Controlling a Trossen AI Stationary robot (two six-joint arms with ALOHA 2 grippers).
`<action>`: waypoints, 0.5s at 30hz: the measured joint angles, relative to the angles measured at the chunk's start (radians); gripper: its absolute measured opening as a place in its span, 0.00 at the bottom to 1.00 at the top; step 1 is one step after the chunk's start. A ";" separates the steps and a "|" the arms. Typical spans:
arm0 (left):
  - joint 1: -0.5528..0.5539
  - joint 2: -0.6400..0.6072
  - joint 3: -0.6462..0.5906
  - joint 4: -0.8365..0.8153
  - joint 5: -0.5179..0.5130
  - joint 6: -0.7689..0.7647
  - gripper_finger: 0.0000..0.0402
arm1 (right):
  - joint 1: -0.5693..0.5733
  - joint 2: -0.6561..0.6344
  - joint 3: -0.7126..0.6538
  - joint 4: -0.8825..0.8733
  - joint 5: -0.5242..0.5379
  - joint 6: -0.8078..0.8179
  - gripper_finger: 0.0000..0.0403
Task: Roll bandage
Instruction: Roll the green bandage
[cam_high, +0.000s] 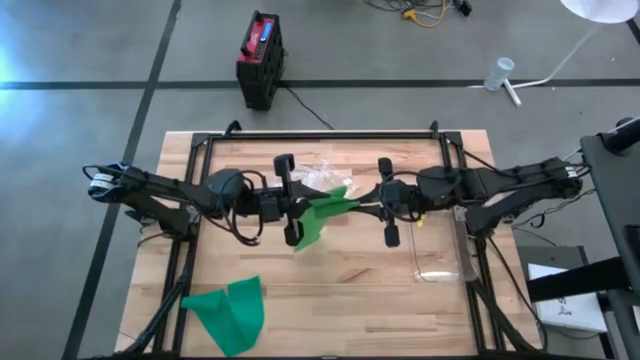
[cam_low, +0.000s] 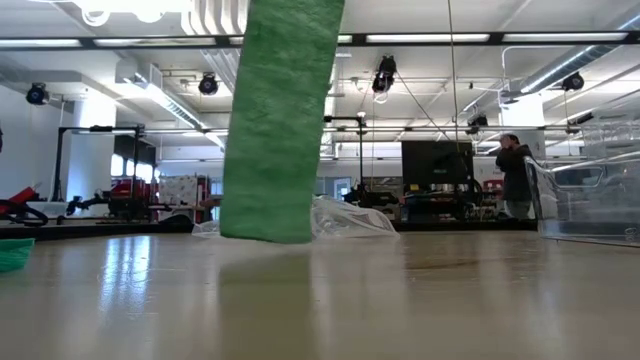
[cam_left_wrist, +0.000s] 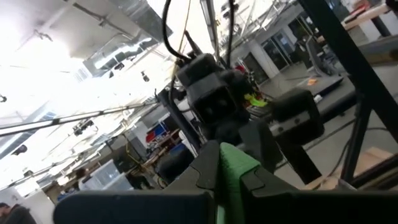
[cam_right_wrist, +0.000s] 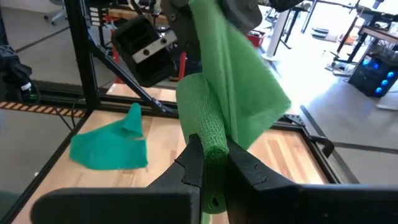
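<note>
High view: the left hand (cam_high: 292, 214) sits just left of the tabletop's centre, clenched on one end of the green bandage (cam_high: 322, 214). The right hand (cam_high: 386, 205) faces it from about 3 o'clock, clenched on the other end, so the bandage spans the short gap between the two and hangs loose below them toward 6 o'clock. In the left wrist view the green strip (cam_left_wrist: 233, 174) rises from between that hand's dark fingers (cam_left_wrist: 205, 174), with the other arm's wrist close in front. In the right wrist view a rolled, ribbed part of the bandage (cam_right_wrist: 205, 118) stands pinched between the fingers (cam_right_wrist: 189, 165), and a flat flap spreads out above it. In the low view the hanging bandage (cam_low: 278, 120) drops as a broad green band, its lower edge at or just above the tabletop (cam_low: 400, 300).

Outward from the hands, a crumpled clear plastic bag (cam_high: 322, 172) lies just behind them at 12 o'clock. A second green cloth (cam_high: 232, 312) lies crumpled near the tabletop's front edge at about 7 o'clock, well apart from the hands. A clear plastic box (cam_high: 440, 250) stands at roughly 4 o'clock, by the right edge. On the floor beyond the tabletop sits a red and black case (cam_high: 260, 60). A person (cam_low: 516, 175) stands far back in the room.
</note>
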 joint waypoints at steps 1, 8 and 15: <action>0.000 0.000 0.000 0.009 0.001 0.000 0.00 | -0.001 0.004 0.000 0.001 -0.001 0.000 0.06; -0.001 0.000 0.060 -0.080 0.006 0.002 0.00 | -0.004 0.053 0.001 0.011 -0.015 0.006 0.06; -0.001 -0.003 0.111 -0.134 0.007 -0.001 0.00 | -0.004 0.057 0.001 0.012 -0.015 -0.004 0.06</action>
